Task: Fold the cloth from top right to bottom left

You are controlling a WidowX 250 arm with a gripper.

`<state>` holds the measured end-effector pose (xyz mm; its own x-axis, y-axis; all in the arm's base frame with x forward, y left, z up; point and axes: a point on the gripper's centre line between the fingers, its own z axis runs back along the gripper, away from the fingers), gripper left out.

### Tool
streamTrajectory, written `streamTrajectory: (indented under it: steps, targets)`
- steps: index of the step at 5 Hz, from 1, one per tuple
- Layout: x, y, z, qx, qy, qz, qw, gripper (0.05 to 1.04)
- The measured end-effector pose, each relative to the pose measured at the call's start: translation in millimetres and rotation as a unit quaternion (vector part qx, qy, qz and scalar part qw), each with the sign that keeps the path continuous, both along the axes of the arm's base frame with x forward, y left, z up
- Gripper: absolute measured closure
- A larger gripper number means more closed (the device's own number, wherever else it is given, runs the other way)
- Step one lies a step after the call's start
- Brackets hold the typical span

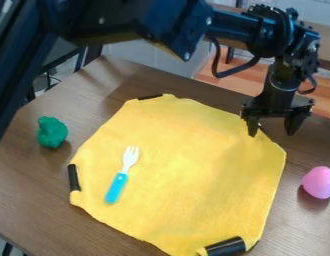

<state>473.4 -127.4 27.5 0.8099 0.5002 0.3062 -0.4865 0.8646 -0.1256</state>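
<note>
The gripper [273,131] hangs at the upper right, its two fingers spread apart with nothing between them, so it is open. It is over the upper right corner of the yellow cloth [194,165], the left fingertip above the cloth's edge and the right one over bare wood. The cloth lies spread flat across the middle of the table. I cannot tell whether the fingertips touch it. Black pieces show at its corners, one partly hidden behind the gripper. A fork [121,181] with a blue handle and white tines rests on the left part of the cloth.
On the brown table [34,175], a green object [51,132] stands left of the cloth. A pink egg-shaped object [319,182] sits at the right edge. The arm spans the top of the view, and the table's back edge runs below it.
</note>
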Motion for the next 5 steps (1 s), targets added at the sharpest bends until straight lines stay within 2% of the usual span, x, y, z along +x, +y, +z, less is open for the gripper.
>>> streamTrajectory:
  steps: [1,2,3,4,5]
  targets:
    - [0.5,3.0,-13.1,0.011,0.008,0.007,0.9999,0.133]
    - [0.8,7.1,-23.5,0.025,0.019,0.013,0.9994,0.409]
    - [2.0,6.7,-23.1,0.024,0.014,0.008,0.9996,0.705]
    - [-4.0,9.2,-23.5,0.018,0.019,0.0,0.9997,0.914]
    - [-11.0,21.1,7.7,-0.009,0.0,-0.002,1.0,1.007]
